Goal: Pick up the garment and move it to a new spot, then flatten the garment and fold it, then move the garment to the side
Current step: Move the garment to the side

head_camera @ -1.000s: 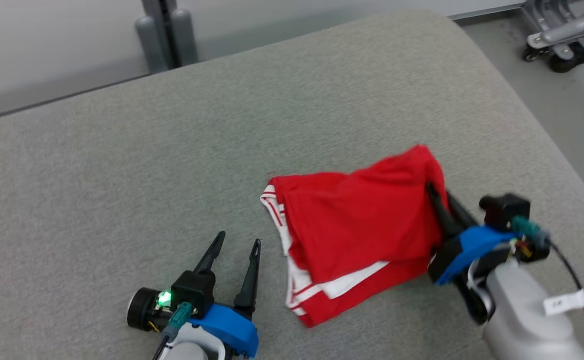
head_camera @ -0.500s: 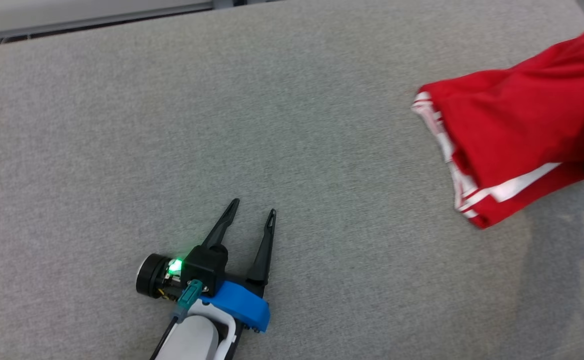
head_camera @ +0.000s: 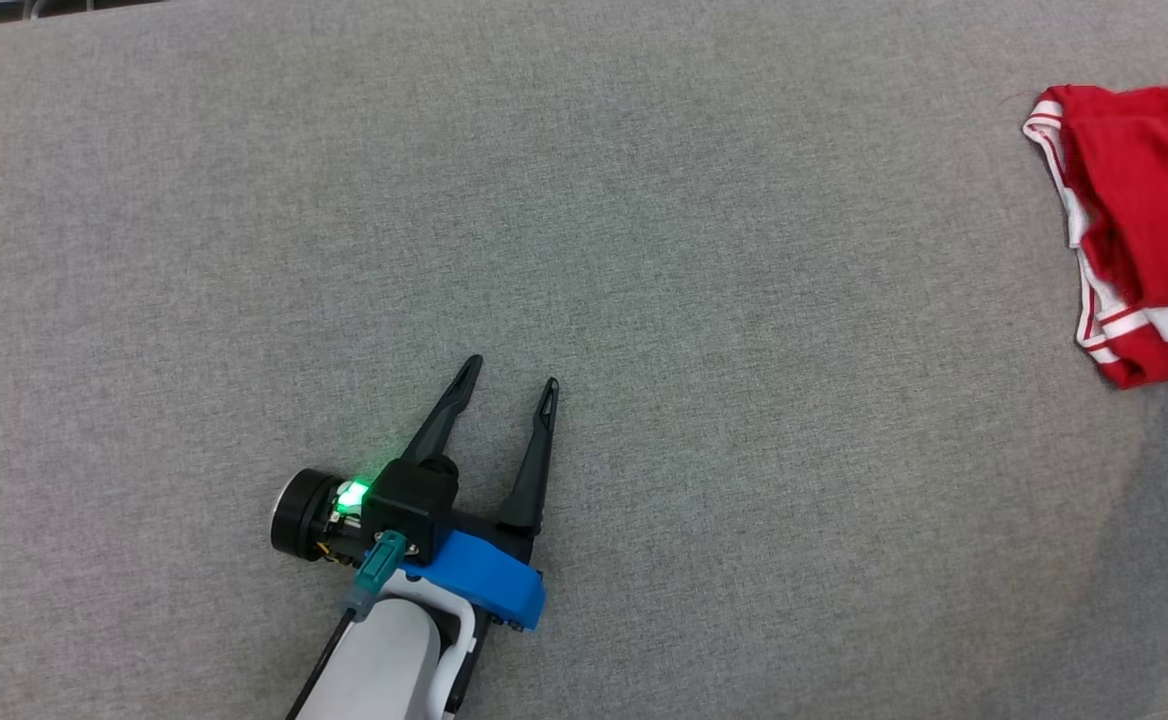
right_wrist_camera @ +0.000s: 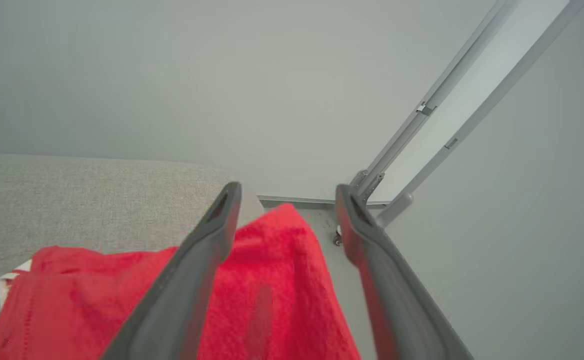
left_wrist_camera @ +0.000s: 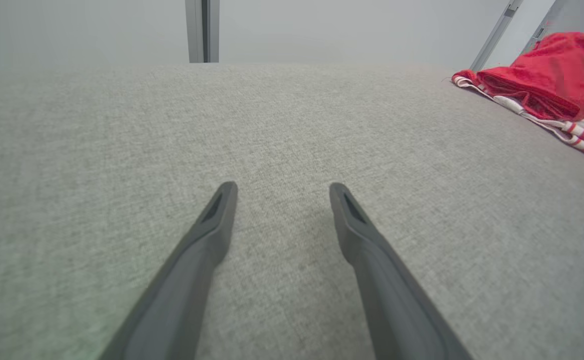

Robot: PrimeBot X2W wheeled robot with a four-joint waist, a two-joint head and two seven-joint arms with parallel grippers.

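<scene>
The garment is red with white stripes along its hem and lies bunched at the right edge of the head view. The left wrist view has the garment at its far right. My left gripper rests low on the grey cushion at the lower middle, well left of the garment, its fingers apart with nothing between them; the left wrist view shows the same gap at the gripper. My right gripper stands open just over the garment, whose raised fold sits between and below the two fingers.
Everything lies on a broad grey fabric cushion. In the right wrist view the cushion's far edge ends close behind the garment, with floor and a slanted metal frame beyond. A grey post stands behind the cushion.
The head camera has swung left, so the garment now sits at the picture's right edge. My right gripper, shut on the garment earlier, now has its fingers spread. The left gripper stays open.
</scene>
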